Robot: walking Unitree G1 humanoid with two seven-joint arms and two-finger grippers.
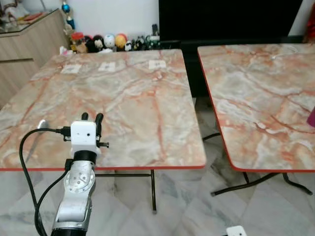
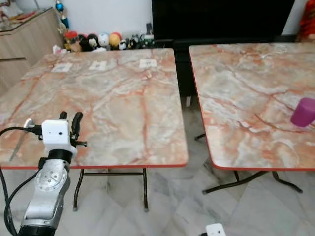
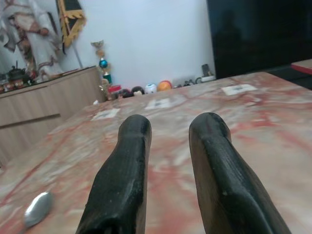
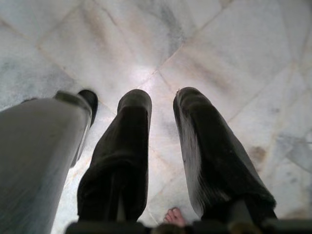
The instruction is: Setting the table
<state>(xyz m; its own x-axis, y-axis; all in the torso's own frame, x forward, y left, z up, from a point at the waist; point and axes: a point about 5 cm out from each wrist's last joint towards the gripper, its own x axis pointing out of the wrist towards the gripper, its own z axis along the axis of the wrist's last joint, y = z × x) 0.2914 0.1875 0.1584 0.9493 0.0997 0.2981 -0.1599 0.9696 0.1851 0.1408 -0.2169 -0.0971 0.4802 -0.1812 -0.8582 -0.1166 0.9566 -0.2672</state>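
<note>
Two marble-patterned folding tables stand side by side, the left table (image 1: 147,113) in front of me and the right table (image 1: 256,93) beyond a gap. A silver spoon (image 1: 38,132) lies near the left table's front left corner. My left gripper (image 1: 92,118) hovers high over the table just right of the spoon, open, with nothing between its fingers (image 3: 131,161). Three white cards (image 1: 107,66) lie along the far edge. A purple cup (image 2: 303,112) stands on the right table's right side. My right gripper (image 4: 161,100) hangs open over the floor.
A row of small figurines (image 1: 106,42) lines the wall behind the left table. A wooden cabinet (image 1: 29,44) stands at the back left and a black screen (image 1: 226,19) at the back. Marble floor (image 1: 197,196) shows between and under the tables. Bare toes (image 4: 173,214) show below the right gripper.
</note>
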